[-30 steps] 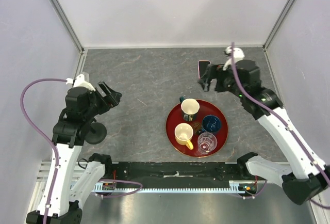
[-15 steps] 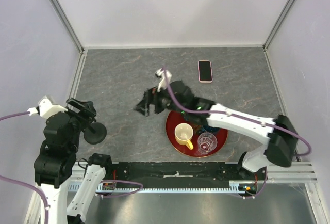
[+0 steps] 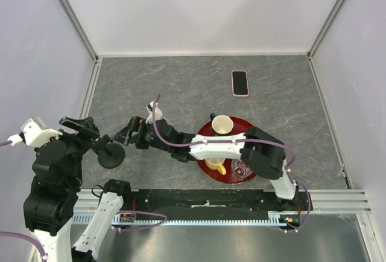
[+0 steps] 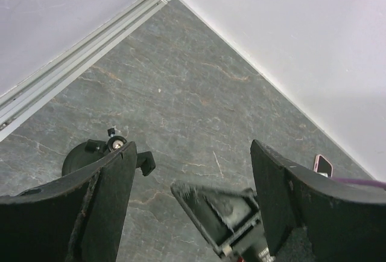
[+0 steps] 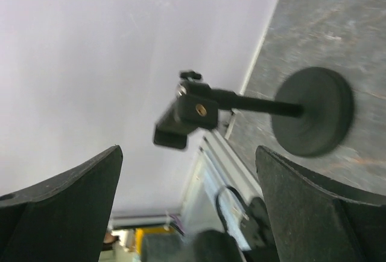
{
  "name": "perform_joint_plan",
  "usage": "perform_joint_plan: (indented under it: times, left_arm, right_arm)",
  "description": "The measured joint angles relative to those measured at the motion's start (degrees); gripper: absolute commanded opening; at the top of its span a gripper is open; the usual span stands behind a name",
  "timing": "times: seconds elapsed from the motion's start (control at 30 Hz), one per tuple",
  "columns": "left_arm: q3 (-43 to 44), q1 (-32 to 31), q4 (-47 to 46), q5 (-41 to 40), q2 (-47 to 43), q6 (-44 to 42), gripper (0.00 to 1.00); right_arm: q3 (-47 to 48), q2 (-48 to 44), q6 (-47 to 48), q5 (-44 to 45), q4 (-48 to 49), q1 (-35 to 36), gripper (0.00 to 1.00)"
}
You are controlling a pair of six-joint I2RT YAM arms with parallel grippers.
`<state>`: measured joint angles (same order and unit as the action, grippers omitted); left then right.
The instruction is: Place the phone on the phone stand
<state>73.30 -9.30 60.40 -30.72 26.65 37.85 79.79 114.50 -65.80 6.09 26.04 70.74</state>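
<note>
while the phone [image 3: 240, 83] lies flat well apart from the phone stand [image 3: 111, 154], right gripper [image 3: 128, 134] hovers just beside the stand w/ fingers apart, prob to steady it; left gripper [image 3: 84, 130] near, also spread.

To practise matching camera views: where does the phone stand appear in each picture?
Top external: the phone stand, lower left.
Left wrist: the phone stand, lower left, partly hidden.
Right wrist: the phone stand, centre, post running across the picture.
Shared landmark: the grey table under its base.
</note>
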Motion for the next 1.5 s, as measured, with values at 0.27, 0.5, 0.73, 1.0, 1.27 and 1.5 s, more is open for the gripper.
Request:
perform_joint_plan:
  times: [0.27, 0.5, 0.73, 1.0, 1.27, 1.5]
  left_arm:
    - [0.07, -1.86, 0.83, -4.39, -1.03, -1.90, 0.82]
    - [0.11, -3.21, 1.25, -7.63, -2.78, -2.75, 0.82]
    - [0.11, -3.82, 1.46, -9.27, -2.93, -3.26, 0.82]
    - [0.09, -4.24, 1.70, -10.36, -3.21, -3.41, 0.82]
    - [-0.76, -4.35, 1.73, -11.10, -3.58, -3.43, 0.82]
    - [-2.56, -4.35, 1.70, -11.10, -4.28, -3.41, 0.82]
  right_arm:
    - [14.71, 11.85, -11.21, -1.14, 0.24, 1.07, 0.98]
    - [18.08, 16.63, -18.43, -1.73, -1.22, 1.53, 0.98]
    - [21.51, 19.39, -21.51, -2.16, -2.93, 1.86, 0.81]
    - [22.99, 19.63, -22.53, -2.14, -4.39, 2.16, 0.69]
    - [24.39, 19.82, -22.71, -2.12, -4.76, 2.08, 0.27]
    - [24.39, 19.82, -22.62, -2.19, -4.72, 1.07, 0.00]
